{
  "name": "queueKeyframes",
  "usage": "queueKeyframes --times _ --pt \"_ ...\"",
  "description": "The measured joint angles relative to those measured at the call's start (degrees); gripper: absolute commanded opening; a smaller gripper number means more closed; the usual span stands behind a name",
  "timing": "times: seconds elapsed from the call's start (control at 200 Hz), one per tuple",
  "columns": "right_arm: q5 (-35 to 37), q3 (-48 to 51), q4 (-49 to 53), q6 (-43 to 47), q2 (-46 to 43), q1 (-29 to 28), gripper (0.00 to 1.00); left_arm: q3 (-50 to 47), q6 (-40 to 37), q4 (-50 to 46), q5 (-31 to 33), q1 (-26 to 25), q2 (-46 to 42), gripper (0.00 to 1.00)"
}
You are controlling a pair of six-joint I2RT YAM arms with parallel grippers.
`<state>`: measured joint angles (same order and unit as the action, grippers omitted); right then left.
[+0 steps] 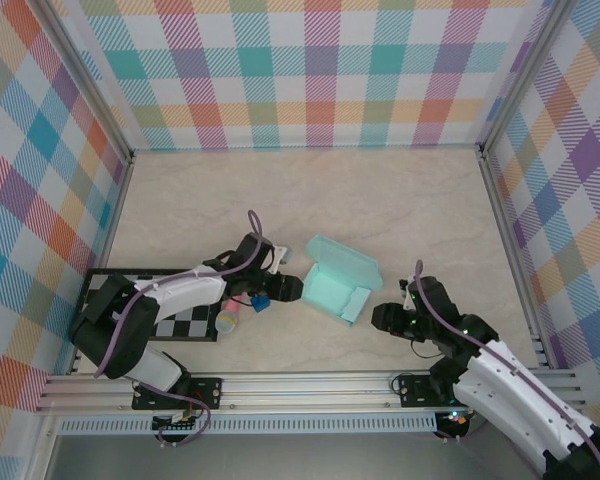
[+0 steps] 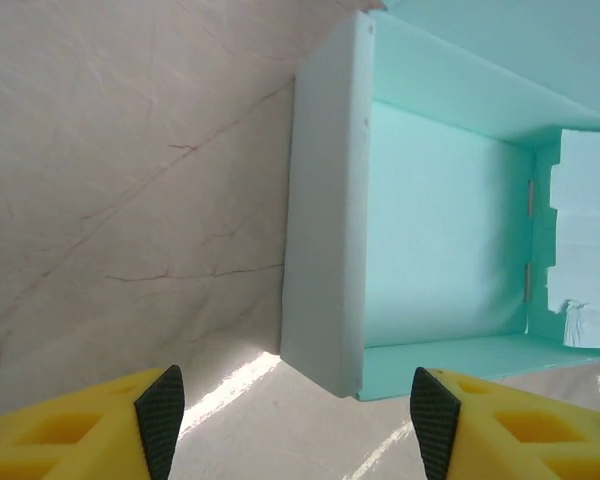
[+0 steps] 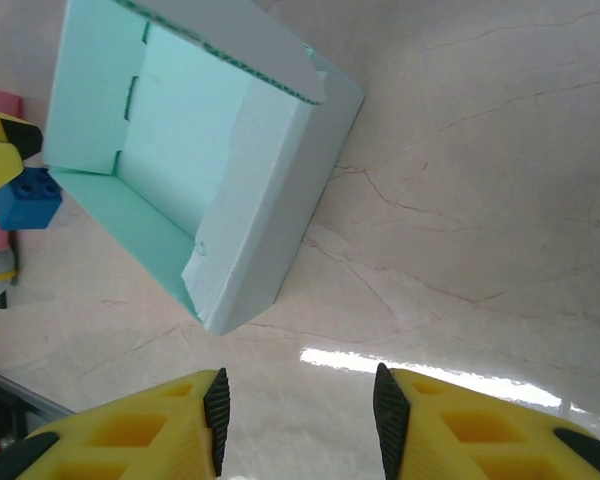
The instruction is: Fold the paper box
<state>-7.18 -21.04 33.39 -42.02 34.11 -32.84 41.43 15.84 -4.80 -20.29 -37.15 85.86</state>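
Left end effector (image 2: 297,422) and right end effector (image 3: 301,415) (both empty) stand open, flanking the paper box (image 1: 336,284).

in the left wrist view the paper box (image 2: 430,250) runs off the frame at 12 and 3 o'clock, so its lid and right side are cut. the left gripper (image 2: 297,425) is cut at 6 o'clock down to the ends of its yellow fingers (image 2: 80,440). in the right wrist view the box is cropped at 12 o'clock, and the right gripper (image 3: 300,415) is cut at 6 o'clock. at 9 o'clock a blue block (image 3: 25,197) sits so near the box wall that touching or apart cannot be told, and a pink object (image 3: 2,102) is cropped, its kind unclear. from overhead, the left arm (image 1: 180,292) covers part of a checkered board (image 1: 185,322), and the right arm (image 1: 510,390) runs off at 5 o'clock.
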Motion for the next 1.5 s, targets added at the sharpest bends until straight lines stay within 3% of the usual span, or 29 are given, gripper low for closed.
queueKeyframes --times 0.195,0.475,1.105,1.5 --pt "0.31 -0.09 -3.65 2.73 2.14 1.73 0.46 1.49 -2.64 0.57 10.29 -6.16 0.0 0.58" --pt "0.46 -2.58 -5.95 3.96 6.8 5.09 0.46 7.93 -3.74 0.0 22.69 -9.42 3.69 0.58" --pt "-0.02 -2.99 -9.6 3.93 11.23 10.32 0.46 9.01 -7.02 0.55 26.36 -11.19 12.22 0.38" --pt "0.0 -3.3 -9.79 3.91 11.23 10.73 0.46 11.65 -6.36 -0.02 32.76 -11.96 15.41 0.07"
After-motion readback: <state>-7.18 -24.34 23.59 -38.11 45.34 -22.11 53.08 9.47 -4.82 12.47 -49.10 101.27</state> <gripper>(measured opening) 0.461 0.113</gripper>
